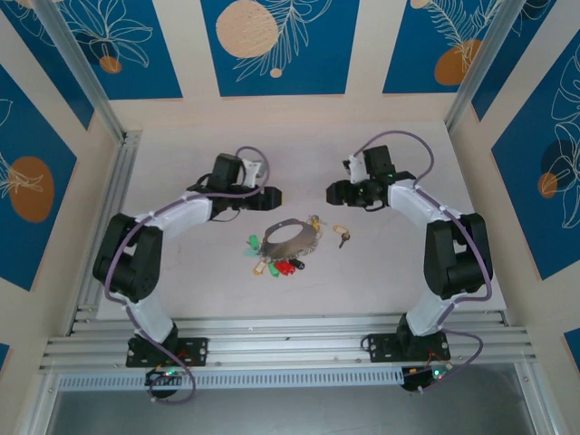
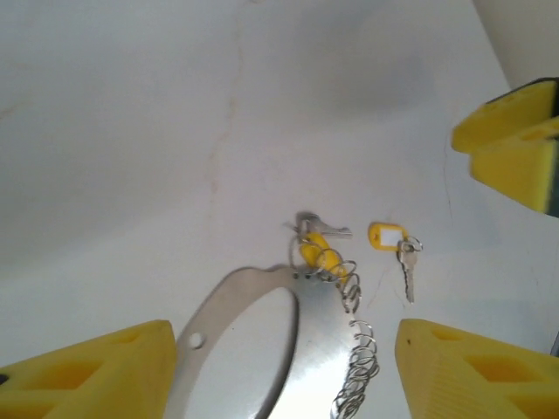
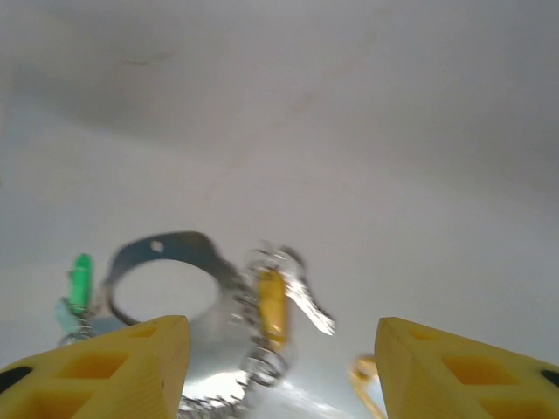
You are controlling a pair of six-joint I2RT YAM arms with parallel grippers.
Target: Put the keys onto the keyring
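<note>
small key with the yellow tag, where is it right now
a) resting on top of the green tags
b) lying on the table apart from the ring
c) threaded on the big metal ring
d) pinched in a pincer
b: the small dark key with the yellow tag lies on the white table, with a clear gap to the large grey metal keyring.

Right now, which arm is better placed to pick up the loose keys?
Right, probably. In the top view the keys lie just right of the keyring, nearer the right gripper, whose jaws stand open. The left gripper faces the keyring instead, so it suits steadying that.
</note>
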